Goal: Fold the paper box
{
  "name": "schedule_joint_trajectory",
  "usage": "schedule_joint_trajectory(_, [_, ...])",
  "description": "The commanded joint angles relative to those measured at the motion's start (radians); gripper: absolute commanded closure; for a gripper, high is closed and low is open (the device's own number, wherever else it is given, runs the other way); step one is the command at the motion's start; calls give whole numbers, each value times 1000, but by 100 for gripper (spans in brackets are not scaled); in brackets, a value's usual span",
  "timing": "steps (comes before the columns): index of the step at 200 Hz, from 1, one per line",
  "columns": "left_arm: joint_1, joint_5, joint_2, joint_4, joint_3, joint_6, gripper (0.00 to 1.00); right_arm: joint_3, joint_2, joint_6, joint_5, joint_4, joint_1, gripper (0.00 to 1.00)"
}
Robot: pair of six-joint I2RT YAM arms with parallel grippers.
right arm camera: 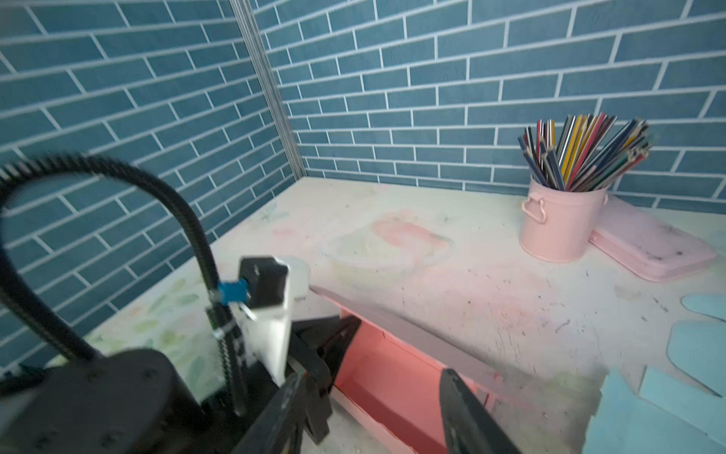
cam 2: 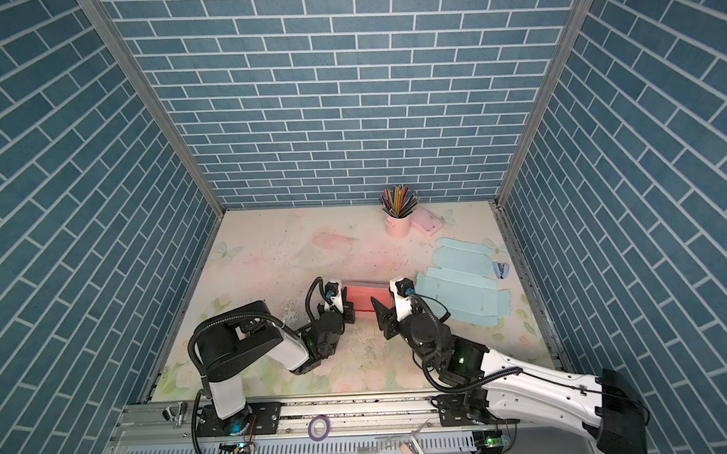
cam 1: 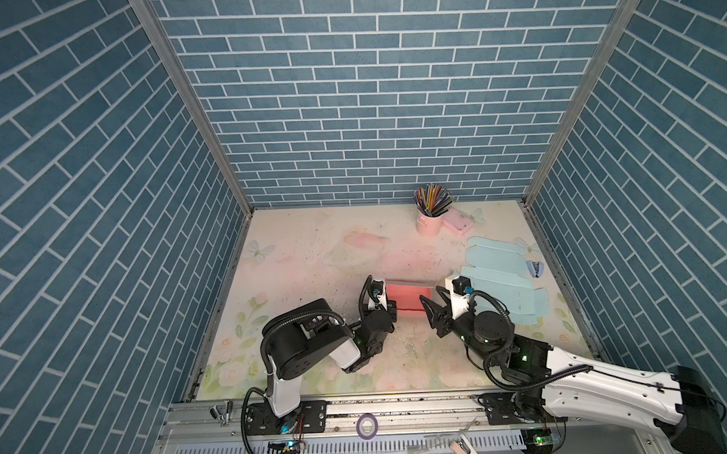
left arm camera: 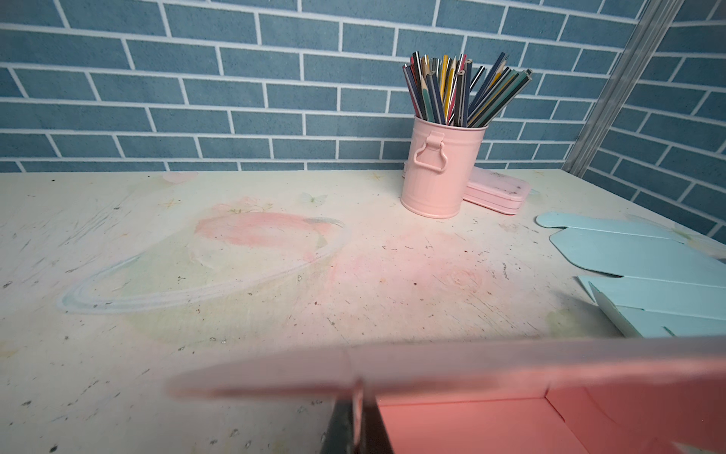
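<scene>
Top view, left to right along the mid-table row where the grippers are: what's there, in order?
left gripper, shut on the box's end wall → pink paper box → right gripper, open at the opposite end → flat light-blue box blanks → small blue stapler-like item

A pink metal bucket (cam 1: 428, 226) full of coloured pencils (cam 1: 432, 200) stands at the upper right of the floral-printed tabletop (cam 1: 313, 259). A flat pink case (cam 1: 459, 223) lies just to its right. Below them, near the right edge, lie flat pale-blue paper cut-outs (cam 1: 496, 269), with a small blue-and-white object (cam 1: 536, 268) beside them. A purple tape roll (cam 1: 367, 426) sits at bottom centre.
</scene>
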State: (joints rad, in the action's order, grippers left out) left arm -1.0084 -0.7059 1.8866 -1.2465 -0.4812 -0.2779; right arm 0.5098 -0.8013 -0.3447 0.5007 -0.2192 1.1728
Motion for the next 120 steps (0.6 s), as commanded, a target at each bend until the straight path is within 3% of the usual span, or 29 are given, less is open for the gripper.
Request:
schedule_joint_trajectory(1, [-14, 24, 40, 112, 16, 2, 94, 129, -26, -92, 63, 267, -6, 41])
schedule_joint_trajectory(16, [-19, 20, 40, 119, 13, 6, 93, 202, -57, -127, 18, 351, -54, 40])
schedule_joint_trajectory(58, [-25, 20, 51, 122, 7, 6, 93, 240, -168, -174, -300, 349, -264, 40])
schedule_joint_trajectory(90, [-31, 18, 52, 126, 6, 6, 91, 224, -281, -193, -383, 296, -316, 40])
schedule_joint_trajectory(120, [-32, 19, 41, 117, 18, 1, 83, 190, -365, -210, -406, 218, -349, 41])
